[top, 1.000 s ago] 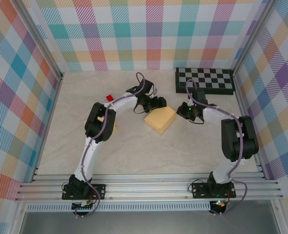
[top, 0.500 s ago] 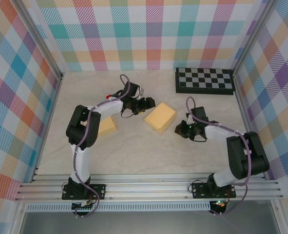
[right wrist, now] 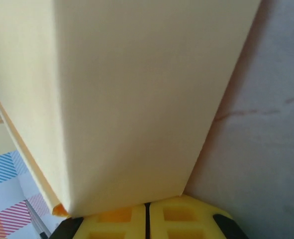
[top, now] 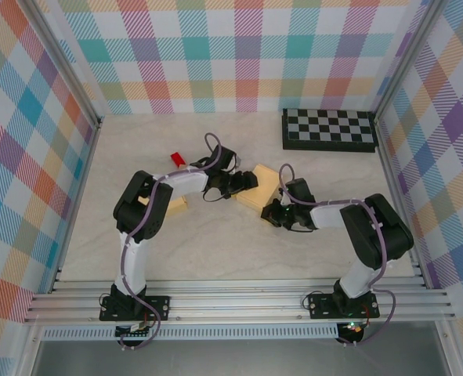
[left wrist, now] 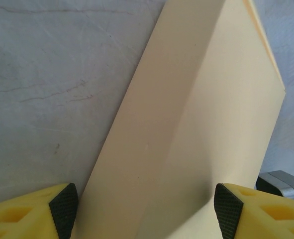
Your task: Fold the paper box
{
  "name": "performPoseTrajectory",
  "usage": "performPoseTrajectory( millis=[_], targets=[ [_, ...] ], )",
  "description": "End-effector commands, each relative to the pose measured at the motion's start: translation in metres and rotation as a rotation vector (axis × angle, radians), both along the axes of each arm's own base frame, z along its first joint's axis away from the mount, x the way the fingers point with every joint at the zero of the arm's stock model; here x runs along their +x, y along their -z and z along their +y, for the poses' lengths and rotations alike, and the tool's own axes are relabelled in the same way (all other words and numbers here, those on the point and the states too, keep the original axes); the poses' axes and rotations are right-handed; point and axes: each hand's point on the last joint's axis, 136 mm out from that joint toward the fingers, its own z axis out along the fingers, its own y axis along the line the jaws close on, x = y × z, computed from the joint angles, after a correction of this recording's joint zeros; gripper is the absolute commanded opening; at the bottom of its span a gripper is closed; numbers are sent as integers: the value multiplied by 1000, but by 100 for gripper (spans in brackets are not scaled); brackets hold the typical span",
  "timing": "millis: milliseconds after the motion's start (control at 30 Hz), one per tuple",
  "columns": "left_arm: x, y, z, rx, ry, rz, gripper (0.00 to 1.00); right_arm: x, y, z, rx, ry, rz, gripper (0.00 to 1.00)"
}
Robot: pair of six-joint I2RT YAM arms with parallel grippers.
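Near the middle of the pale marbled tabletop, the tan folded paper box is lying flat. At its left edge, the left gripper is standing wide open, its black pads straddling the box; whether they are pressing on it I cannot tell. At the near corner, the right gripper is pushing against the box's side with its yellow fingers closed together, gripping nothing. Farther left, a small tan paper piece and a red block are sitting apart. A black-and-white checkerboard is lying at the back right.
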Motion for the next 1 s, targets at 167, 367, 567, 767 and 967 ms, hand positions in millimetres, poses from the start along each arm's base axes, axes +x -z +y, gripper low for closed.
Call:
performPoseTrajectory(
  millis=[167,367,567,767,967],
  targets=[
    [-40,19,-31,-29,-9,75,73,42,-27,30,159,3,-144,7],
    [-21,26,-2,91,-58,61,74,17,-35,5,-10,-31,-124,8],
    [-2,30,25,132,-100,76,74,-5,-42,-41,-165,7,-86,9],
    [3,24,26,128,-103,67,74,7,-41,-54,-159,49,-82,9],
    [-1,28,24,109,-113,87,73,31,-33,-32,-30,75,-74,8]
  ],
)
